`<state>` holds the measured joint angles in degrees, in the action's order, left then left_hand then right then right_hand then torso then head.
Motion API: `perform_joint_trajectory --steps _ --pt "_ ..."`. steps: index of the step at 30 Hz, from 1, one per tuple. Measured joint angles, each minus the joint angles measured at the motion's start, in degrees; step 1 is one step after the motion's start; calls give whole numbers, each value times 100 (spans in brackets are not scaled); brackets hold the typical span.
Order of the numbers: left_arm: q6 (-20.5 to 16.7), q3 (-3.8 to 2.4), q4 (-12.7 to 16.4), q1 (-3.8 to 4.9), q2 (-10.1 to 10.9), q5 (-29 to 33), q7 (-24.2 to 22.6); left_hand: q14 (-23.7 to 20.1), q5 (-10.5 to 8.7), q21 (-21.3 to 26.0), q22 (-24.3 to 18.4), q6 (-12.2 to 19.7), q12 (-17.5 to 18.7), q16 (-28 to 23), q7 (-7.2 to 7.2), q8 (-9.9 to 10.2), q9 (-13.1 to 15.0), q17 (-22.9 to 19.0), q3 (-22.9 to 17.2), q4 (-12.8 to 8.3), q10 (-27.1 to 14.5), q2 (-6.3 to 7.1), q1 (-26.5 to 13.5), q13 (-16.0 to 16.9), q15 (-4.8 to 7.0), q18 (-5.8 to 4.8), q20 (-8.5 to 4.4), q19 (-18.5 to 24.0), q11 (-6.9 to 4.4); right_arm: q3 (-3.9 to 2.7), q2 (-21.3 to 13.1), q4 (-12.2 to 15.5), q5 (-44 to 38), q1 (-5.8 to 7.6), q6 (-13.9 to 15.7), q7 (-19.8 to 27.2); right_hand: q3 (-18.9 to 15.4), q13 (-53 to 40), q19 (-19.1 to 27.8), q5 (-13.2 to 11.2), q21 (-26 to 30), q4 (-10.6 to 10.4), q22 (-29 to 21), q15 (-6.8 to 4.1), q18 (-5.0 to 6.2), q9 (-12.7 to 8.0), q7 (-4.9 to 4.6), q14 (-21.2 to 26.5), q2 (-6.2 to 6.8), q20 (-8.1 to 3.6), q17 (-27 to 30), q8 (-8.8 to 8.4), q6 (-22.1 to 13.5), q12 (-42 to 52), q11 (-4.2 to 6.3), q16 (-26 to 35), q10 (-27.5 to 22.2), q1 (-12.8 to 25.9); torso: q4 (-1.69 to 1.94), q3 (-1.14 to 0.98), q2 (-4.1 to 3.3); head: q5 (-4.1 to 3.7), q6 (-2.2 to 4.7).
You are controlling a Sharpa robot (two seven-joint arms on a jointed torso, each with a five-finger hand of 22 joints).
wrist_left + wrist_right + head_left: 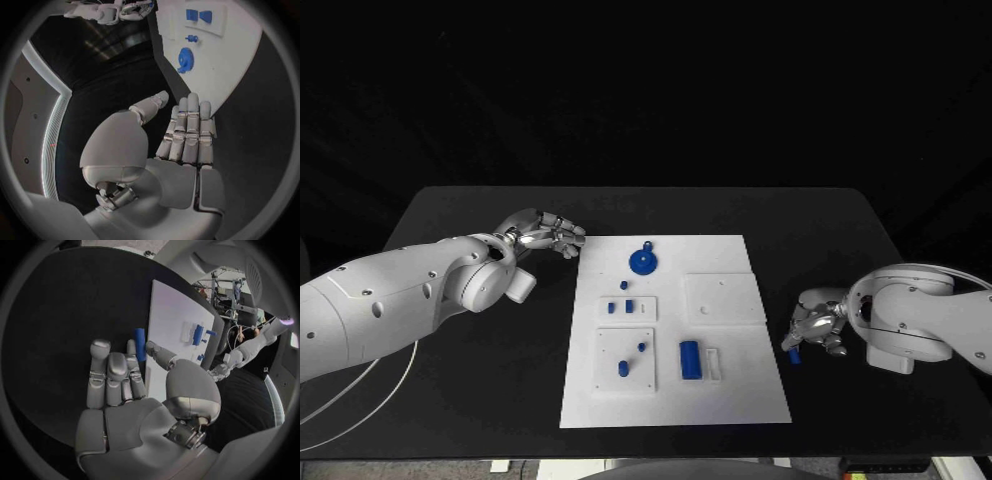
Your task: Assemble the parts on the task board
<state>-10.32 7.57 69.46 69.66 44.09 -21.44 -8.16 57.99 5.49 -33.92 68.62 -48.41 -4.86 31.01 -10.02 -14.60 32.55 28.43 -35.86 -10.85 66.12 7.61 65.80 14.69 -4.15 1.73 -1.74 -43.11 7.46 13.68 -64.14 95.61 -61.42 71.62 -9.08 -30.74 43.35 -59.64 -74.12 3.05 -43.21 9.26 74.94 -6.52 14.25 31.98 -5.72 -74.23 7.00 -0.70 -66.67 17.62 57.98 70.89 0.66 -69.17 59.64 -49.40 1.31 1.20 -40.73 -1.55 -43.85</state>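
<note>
The flat white rectangular task board (733, 260) lies in the middle of the black desk (473, 210), long side running away from the robot, so that both arms can reach it from their own sides. On it sit the small blue plastic parts: a round blue gear-like disc (643, 262) near the far end; small blue pieces (627, 304) in a raised white holder; a blue cylinder (689, 359) lying beside a slotted white block near the close end.

The silver left hand (545, 236) hovers just beside the board's far left corner, fingers straight and pressed side by side, holding nothing; it looks parked there, near the disc, ready for a later reach. The silver right hand (815, 325) sits off the board's right edge over the desk; a short blue peg (140, 344) stands at its fingertips, seemingly pinched between thumb and finger, probably lifted clear to be carried to its seat on the board.
</note>
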Motion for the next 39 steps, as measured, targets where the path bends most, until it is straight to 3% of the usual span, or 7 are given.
perform_joint_trajectory --steps 3,8,16,23,39 --pt "0 0 -1 0 -2 0 3 0 0 0 0 0 0 -22 0 0 -5 8 0 0 0 0 0 0 0 0 0 0 0 -4 -63 88 139 72 31 22 9 -11 -11 0 0 -9 1 -23 5 3 21 -23 31 11 -10 0 21 0 6 0 6 75 -1 1 0 -7 7" --pt "0 0 2 0 -3 0 6 0 0 0 4 0 0 -22 0 0 -6 8 0 0 0 23 -23 0 0 0 0 0 0 -1 -3 235 511 80 131 75 -2 -12 -41 0 0 -34 0 -13 28 3 30 -51 7 0 -20 0 29 0 12 0 12 100 0 2 0 0 14" --pt "0 1 4 0 -5 0 9 0 0 0 4 0 0 -22 0 0 -5 13 0 0 0 23 -23 0 0 0 0 0 0 2 418 386 1034 67 372 159 -2 -20 -41 0 0 -34 0 -13 30 2 31 -52 -16 0 -28 0 31 0 7 0 47 122 2 7 -3 4 4" --pt "0 1 7 0 -13 0 10 0 0 22 7 0 0 -22 0 0 -5 18 0 -1 0 23 -23 0 0 0 0 0 0 8 780 325 1190 -148 725 220 -35 -39 -73 0 0 -33 0 -13 29 2 25 -52 -14 -12 -28 0 56 -22 26 0 67 180 7 11 -4 -19 -10" --pt "1 1 15 0 -18 0 11 0 0 22 9 0 0 -44 0 0 -5 28 0 0 0 23 -23 0 0 0 0 0 0 5 1083 228 1284 -311 922 175 -66 -45 -94 0 0 -34 -1 -19 -7 2 42 -59 -38 -30 -43 30 74 -27 27 0 67 249 3 8 -4 23 -33"
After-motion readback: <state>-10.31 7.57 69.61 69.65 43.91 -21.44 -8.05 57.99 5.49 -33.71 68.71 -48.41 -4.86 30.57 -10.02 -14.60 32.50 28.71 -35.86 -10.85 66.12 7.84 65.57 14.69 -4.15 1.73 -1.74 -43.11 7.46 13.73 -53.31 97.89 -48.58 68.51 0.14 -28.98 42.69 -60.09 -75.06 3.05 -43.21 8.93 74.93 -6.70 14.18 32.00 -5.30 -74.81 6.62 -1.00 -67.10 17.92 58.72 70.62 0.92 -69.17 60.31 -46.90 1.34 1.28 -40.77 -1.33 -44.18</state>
